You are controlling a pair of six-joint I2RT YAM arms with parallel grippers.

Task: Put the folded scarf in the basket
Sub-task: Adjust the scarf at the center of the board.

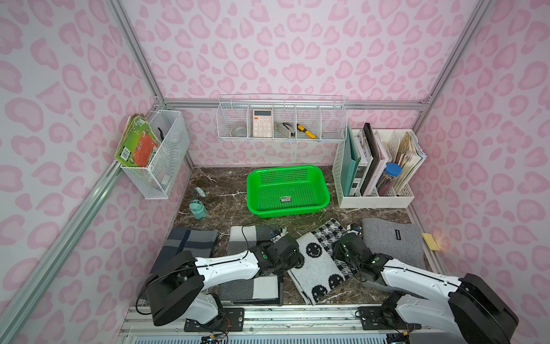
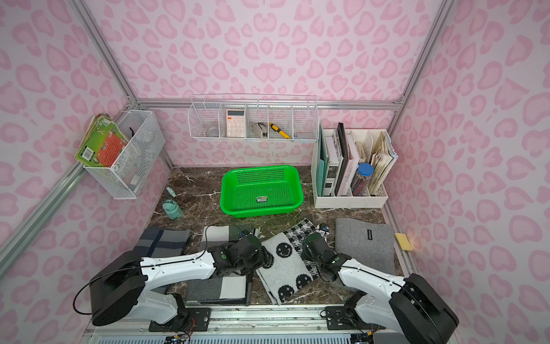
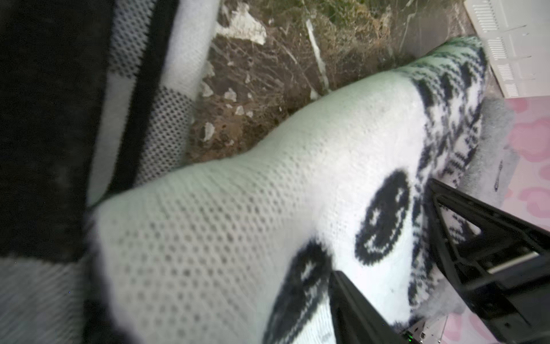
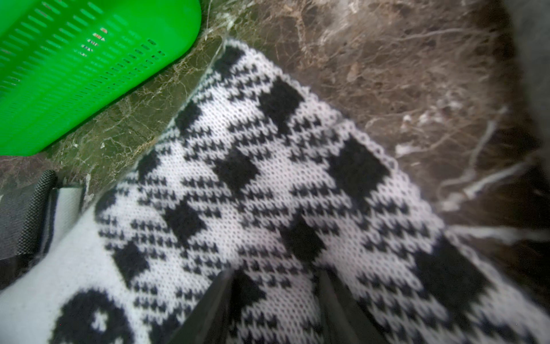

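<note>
Black-and-white scarf (image 1: 320, 262) (smiley-patterned) pinched by right gripper (image 4: 276, 272), left gripper (image 3: 382, 226) astride, grip unclear, basket (image 1: 285, 212) apart

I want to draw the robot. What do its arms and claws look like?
The left arm and right arm have white shells and black joints. A black cable loops off the left one. The left claw and right claw are black.
</note>
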